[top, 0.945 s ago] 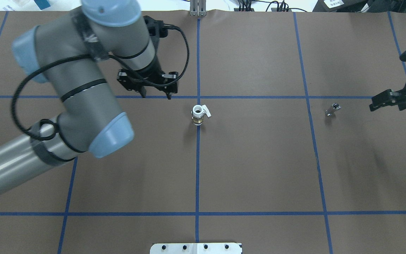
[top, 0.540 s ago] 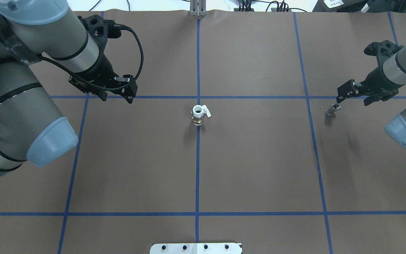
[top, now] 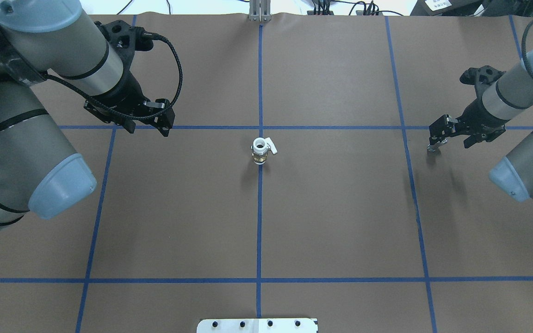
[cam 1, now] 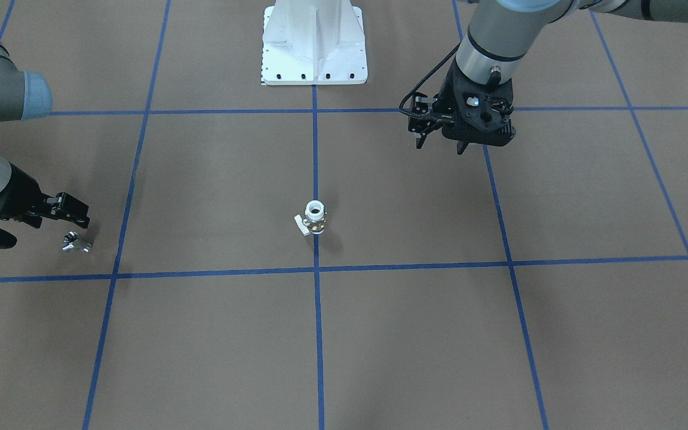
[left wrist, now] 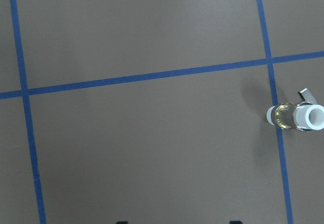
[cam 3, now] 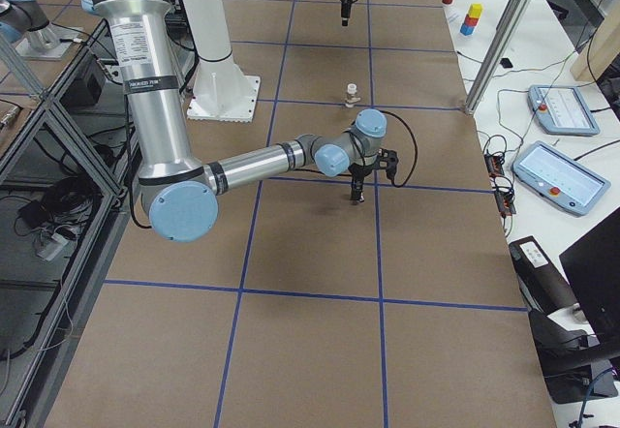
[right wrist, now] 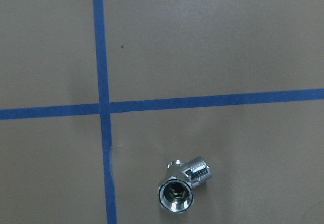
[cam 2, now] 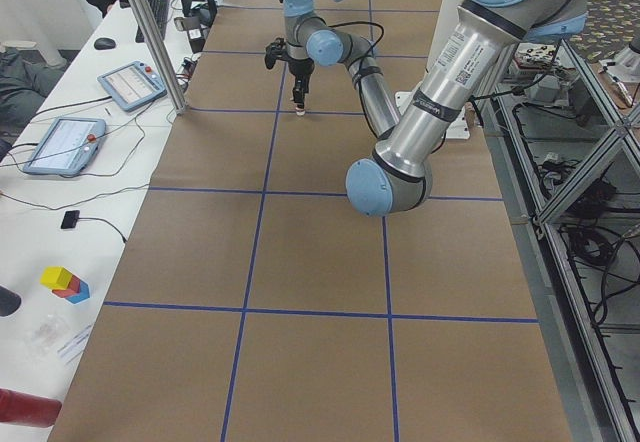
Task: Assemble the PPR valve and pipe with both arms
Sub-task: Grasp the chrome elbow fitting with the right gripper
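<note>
The valve (top: 259, 151) stands up straight in the middle of the brown table (top: 340, 217). It sits right on a blue tape line (top: 259, 222). Its white ring is on top, and a little white tab sticks out from its side. Nothing touches it.

The pipe (cam 1: 75, 242) is a tiny shiny bent piece. It lies on the table on the robot's right side, far from the valve and near a spot where two blue lines cross.

The right gripper (top: 449, 142) hangs low over the pipe. Its two fingers are spread wide, with both fingertips still a little above the pipe. It holds nothing.

The left gripper (top: 147, 131) hangs over the table on the robot's left side, far from the valve. Its fingers are spread apart too, and it holds nothing.

The white base (cam 1: 314, 42) of the robot stands at the table's edge.
</note>
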`<state>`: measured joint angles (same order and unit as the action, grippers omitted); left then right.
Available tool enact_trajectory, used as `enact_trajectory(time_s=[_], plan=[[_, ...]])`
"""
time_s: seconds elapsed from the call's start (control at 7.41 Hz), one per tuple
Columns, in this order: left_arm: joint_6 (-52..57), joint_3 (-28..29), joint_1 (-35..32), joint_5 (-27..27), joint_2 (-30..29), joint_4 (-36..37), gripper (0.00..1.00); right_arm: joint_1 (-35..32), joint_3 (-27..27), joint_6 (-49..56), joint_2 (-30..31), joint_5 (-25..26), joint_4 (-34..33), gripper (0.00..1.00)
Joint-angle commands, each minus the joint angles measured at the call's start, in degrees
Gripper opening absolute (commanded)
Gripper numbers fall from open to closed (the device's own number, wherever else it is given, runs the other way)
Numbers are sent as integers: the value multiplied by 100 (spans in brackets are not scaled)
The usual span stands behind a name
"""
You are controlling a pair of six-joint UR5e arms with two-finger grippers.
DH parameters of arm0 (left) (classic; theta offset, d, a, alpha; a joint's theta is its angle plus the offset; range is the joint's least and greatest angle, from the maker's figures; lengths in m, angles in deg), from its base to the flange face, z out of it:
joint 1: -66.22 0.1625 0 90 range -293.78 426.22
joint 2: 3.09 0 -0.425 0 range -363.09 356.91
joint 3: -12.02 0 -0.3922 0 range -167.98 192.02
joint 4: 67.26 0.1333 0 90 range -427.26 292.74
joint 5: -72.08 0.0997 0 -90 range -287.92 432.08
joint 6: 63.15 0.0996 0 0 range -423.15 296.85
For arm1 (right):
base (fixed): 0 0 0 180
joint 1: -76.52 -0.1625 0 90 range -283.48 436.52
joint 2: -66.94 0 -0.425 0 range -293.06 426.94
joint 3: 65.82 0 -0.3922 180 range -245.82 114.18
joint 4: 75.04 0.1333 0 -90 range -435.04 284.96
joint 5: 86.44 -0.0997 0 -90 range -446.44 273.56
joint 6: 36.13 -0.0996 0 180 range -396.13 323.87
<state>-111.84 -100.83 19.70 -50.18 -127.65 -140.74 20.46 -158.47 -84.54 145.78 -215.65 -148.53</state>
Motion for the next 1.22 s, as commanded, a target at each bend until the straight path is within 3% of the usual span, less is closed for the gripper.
enact_trajectory(time_s=[0.0,0.27,0.54,0.68,0.81,1.08], plan=[[0,0,3,1,11,1,74,52,421,24,-331,19,10,92],[0,0,-6,1,11,18,74,52,467,42,-333,54,10,83],[0,0,-6,1,-15,45,74,43,485,25,-316,54,10,60],[0,0,-6,1,-15,45,74,43,485,7,-299,54,10,40],[0,0,-6,1,-15,45,74,43,459,-2,-298,45,19,3],[0,0,-6,1,-15,45,74,43,424,-19,-333,28,19,0]])
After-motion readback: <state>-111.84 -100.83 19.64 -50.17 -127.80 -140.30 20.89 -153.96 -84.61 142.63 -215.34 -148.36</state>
